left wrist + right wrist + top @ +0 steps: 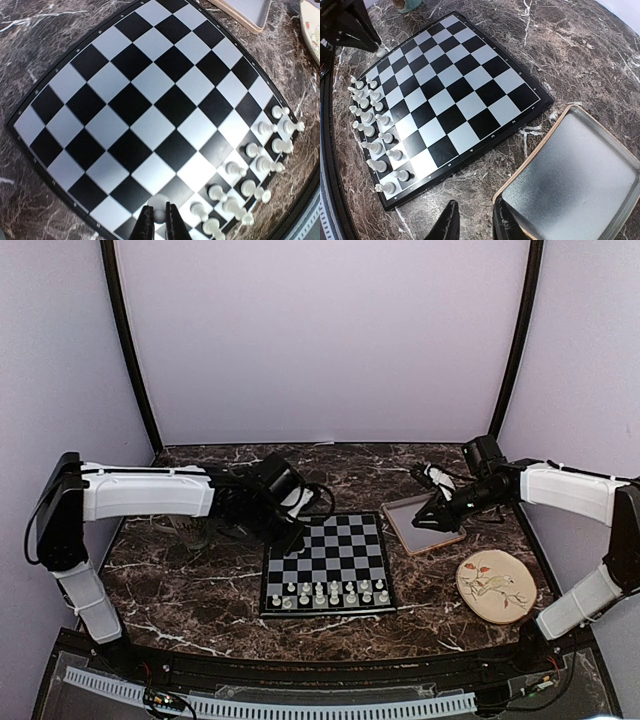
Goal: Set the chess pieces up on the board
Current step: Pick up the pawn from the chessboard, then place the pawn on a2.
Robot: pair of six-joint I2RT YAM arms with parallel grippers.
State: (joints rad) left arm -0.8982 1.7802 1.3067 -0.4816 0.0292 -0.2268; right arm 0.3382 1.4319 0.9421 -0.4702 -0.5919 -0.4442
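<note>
Left gripper is clamped right down on one little white piece, pinched between its fingertips in the air above the board, just beside the two rows of chess pieces lining the board's near side. Right gripper hangs slightly open and empty, just off the board's right edge by the tray.
</note>
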